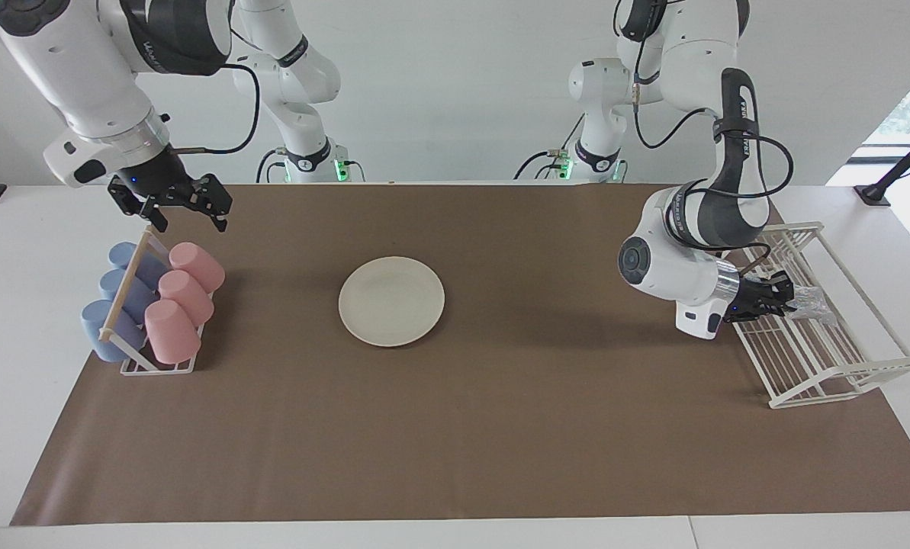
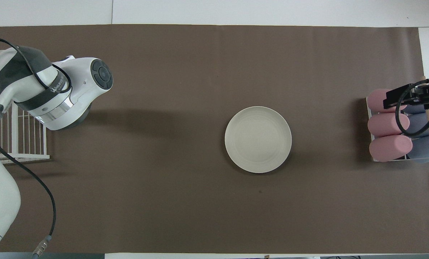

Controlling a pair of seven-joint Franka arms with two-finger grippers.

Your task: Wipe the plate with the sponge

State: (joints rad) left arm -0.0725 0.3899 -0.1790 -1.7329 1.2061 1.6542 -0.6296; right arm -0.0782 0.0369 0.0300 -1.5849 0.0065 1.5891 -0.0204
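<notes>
brown mat (image 1: 455, 427), white wire rack (image 1: 813, 351), pink cups (image 1: 180, 297) and blue cups (image 1: 111, 305) in holder

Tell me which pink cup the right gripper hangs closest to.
The pink cup farthest from the robots, at the end of the row of three in the cup rack. The right gripper hangs just above it; the other two lie nearer the robots.

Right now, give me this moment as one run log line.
left claw: at sponge on wire rack | right claw: open, waiting over cup rack | plate: mid-mat, untouched
</notes>
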